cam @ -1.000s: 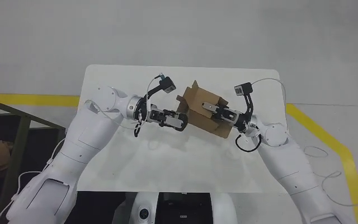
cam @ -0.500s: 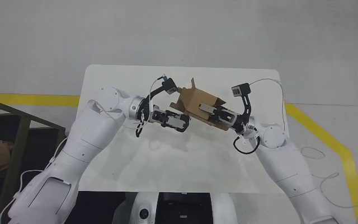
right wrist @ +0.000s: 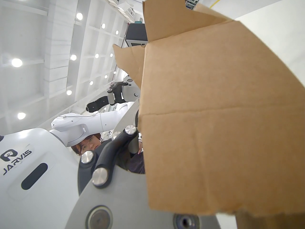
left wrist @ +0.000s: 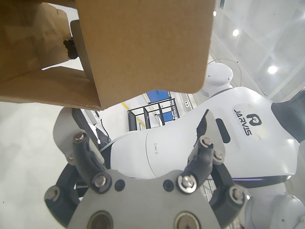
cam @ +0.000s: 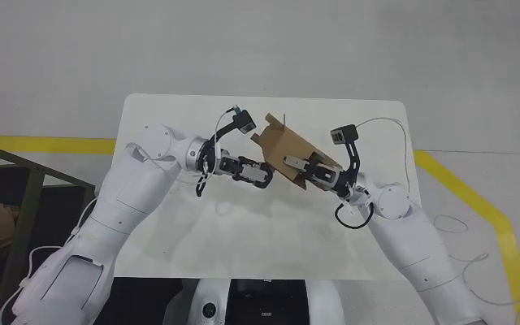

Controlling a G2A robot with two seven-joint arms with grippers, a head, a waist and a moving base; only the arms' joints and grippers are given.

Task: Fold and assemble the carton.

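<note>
Carton (cam: 283, 148) is popped open into a box shape and held up off the counter (cam: 268, 236), above its middle toward the far edge. The end flaps (cam: 272, 122) hang loose, so I'd judge the folding and tucking is all left for you to do. Your right hand (cam: 307, 165) is clamped on a carton wall. Your left hand (cam: 266, 177) is spread wide, holding nothing, just beside the carton's end.

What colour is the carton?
The carton is plain brown cardboard, with no pattern on the faces that show. The right wrist view shows it best.
</note>
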